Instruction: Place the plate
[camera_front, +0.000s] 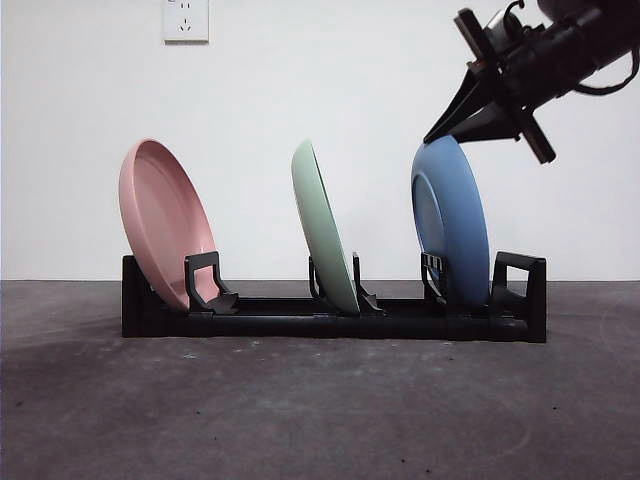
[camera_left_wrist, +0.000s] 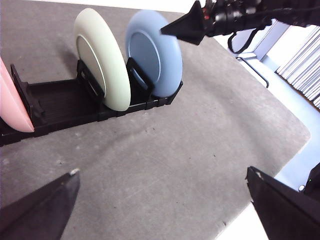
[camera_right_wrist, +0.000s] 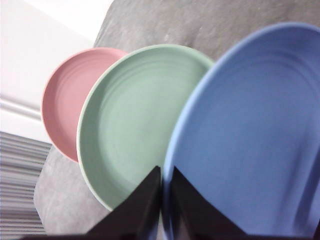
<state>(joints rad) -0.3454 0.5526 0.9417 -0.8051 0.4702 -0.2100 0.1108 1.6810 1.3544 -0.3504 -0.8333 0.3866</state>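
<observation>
The blue plate (camera_front: 455, 220) (camera_left_wrist: 150, 55) (camera_right_wrist: 250, 130) stands on edge in the right-end slot of a black rack (camera_front: 330, 325) (camera_left_wrist: 55, 100). My right gripper (camera_front: 440, 135) (camera_left_wrist: 167, 31) (camera_right_wrist: 162, 180) reaches down from the upper right to the plate's top rim. Its jaws are shut on that rim, one on each face. A green plate (camera_front: 322, 225) (camera_left_wrist: 102, 65) (camera_right_wrist: 130, 120) leans in the middle slot. At the left end stands a pink plate (camera_front: 165, 220) (camera_left_wrist: 10, 100) (camera_right_wrist: 65, 95). My left gripper (camera_left_wrist: 162, 175) hangs open over bare table in front of the rack, holding nothing.
The rack sits on a dark grey table with a white wall behind it. A wall socket (camera_front: 186, 20) is high on that wall. In the left wrist view the table's edge (camera_left_wrist: 300, 140) runs past the rack's blue-plate end.
</observation>
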